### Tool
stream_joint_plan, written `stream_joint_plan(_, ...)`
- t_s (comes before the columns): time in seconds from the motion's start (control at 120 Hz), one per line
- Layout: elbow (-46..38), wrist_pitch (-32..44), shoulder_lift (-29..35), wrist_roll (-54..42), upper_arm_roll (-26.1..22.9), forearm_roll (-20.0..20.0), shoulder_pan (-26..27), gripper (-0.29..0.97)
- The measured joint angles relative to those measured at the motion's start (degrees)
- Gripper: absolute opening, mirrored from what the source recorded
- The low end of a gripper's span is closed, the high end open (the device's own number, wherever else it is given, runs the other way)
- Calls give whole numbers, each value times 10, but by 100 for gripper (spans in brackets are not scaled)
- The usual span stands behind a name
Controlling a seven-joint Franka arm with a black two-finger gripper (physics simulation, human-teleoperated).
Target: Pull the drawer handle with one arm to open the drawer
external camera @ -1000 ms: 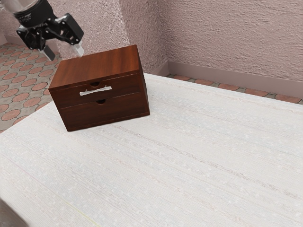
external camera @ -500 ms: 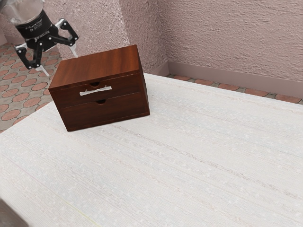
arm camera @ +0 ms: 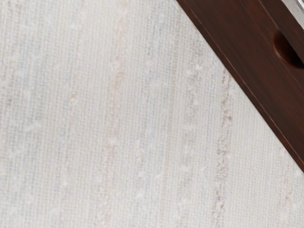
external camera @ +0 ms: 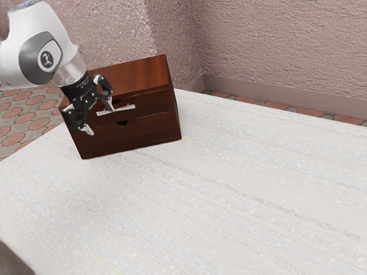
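While the black two-finger gripper hangs spread and empty, the thin silver bar handle of the dark wooden drawer box lies just beside one fingertip and is best straddled squarely before closing. The handle's full length is given by the exterior view; the white textured table beneath the hand is given by the wrist view.

The drawer chest stands on the tabletop in the upper left of the exterior view, near the tabletop's far edge, with the wall behind it. Its front holds two drawers, one above the other, and the handle lies across the upper one. The tool hangs before the chest's front, overlapping the handle's left end. The floor lies beyond the tabletop at the exterior view's left.
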State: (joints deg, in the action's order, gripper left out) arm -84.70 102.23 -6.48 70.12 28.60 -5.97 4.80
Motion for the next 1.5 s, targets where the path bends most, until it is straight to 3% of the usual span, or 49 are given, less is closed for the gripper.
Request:
stream_joint_plan(0.267, -53, 120, 7, 56, 0, -14, 1, 65)
stream_joint_plan(0.617, -82, 219, -7, 101, 11, -15, -5, 65)
stream_joint_plan(1.5, -77, 309, -65, 212, 9, -54, -22, 65)
